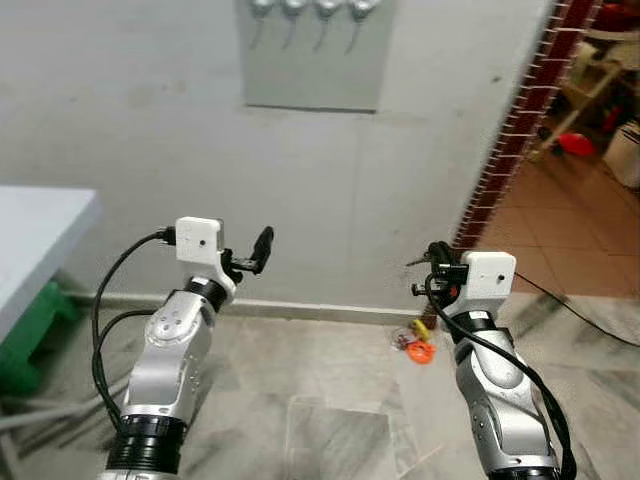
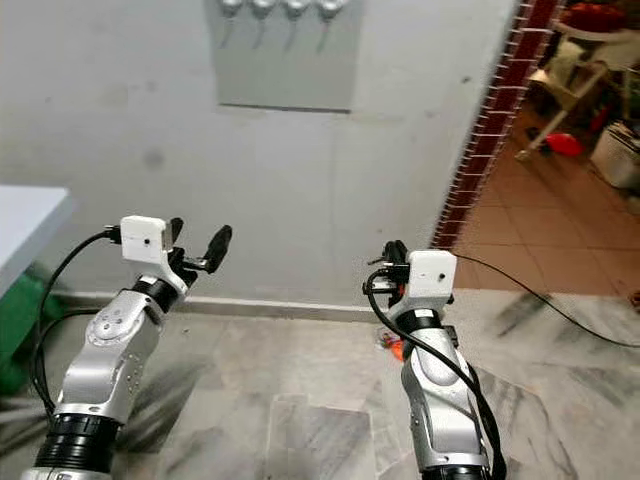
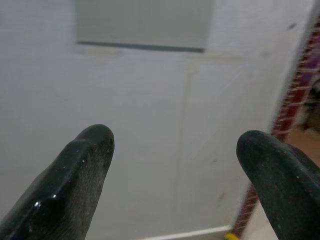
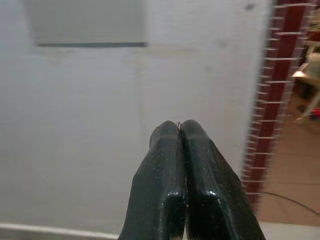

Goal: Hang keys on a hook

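**Something small in the right gripper, hooks high on the wall**

The right gripper [image 4: 181, 131] is raised at chest level, its fingers pressed together; a tiny glint shows at the tips in the right wrist view, where something small, thin and metallic is pinched, but whether it is a key cannot be told. The left gripper [image 1: 252, 255] is held at the same height, its fingers spread wide with nothing between them.

Below and just beyond the right gripper, a small bunch lies on the marble floor [image 1: 330, 420] close to the skirting — orange and yellow things, though the view is too coarse to name them. They lie nearer the right arm, down and slightly to its left. No long axis can be made out.

The hooks [image 1: 308, 12] are seen far above, a row of four on a grey panel [image 1: 312, 70] set on the pale wall, between the two arms. Moving the held thing up to the hooks is judged to come next.

A white table [image 1: 35, 235] stands at the left. At the right, a brick edge [image 1: 515, 120] opens onto a tiled room.
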Motion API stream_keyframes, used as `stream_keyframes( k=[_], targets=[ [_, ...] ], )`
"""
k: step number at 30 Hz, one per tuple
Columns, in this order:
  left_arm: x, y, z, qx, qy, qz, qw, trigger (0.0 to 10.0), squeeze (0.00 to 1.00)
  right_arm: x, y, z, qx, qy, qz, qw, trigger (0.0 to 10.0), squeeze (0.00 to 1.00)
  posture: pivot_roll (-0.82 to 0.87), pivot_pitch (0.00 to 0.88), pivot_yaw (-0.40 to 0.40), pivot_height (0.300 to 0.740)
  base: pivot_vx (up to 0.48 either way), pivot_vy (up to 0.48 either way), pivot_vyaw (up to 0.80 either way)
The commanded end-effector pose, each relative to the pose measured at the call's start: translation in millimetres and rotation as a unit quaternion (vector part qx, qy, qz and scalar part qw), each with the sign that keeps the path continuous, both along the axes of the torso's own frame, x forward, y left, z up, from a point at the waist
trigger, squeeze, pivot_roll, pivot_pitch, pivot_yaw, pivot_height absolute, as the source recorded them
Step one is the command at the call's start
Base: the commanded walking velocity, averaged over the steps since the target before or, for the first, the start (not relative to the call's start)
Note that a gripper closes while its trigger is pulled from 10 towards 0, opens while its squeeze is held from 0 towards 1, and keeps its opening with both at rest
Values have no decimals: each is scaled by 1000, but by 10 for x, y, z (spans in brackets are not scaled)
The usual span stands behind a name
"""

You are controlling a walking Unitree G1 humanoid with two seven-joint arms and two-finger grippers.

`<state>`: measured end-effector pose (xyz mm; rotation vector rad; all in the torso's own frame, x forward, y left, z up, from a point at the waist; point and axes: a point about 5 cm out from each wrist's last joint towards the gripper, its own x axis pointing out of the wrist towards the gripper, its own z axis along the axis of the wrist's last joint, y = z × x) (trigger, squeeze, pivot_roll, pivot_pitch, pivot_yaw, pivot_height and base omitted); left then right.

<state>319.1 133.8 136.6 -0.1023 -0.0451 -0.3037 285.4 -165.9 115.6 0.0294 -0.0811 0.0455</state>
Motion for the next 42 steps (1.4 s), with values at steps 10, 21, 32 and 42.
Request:
stream_keyframes(
  k=[10, 21, 32, 42],
  targets=[
    [4, 68, 4, 1, 4, 6, 1000, 10000, 0, 22, 58, 74, 5, -15, 6, 1000, 10000, 0, -86, 0, 13, 740, 413, 0, 0],
    [-5, 68, -3, -3, 5, 8, 1000, 10000, 0, 22, 59, 79, 5, -15, 9, 1000, 10000, 0, -83, 0, 6, 740, 402, 0, 0],
    [-22, 68, -7, -4, 6, 10, 1000, 10000, 0, 10, 53, 78, 3, -13, 12, 1000, 10000, 0, -81, 0, 2, 740, 398, 0, 0],
    [-27, 69, -15, 6, 5, 28, 1000, 10000, 0, -7, 53, 76, 2, -10, 14, 1000, 10000, 0, -82, 0, -2, 740, 272, 0, 0]
  ],
)
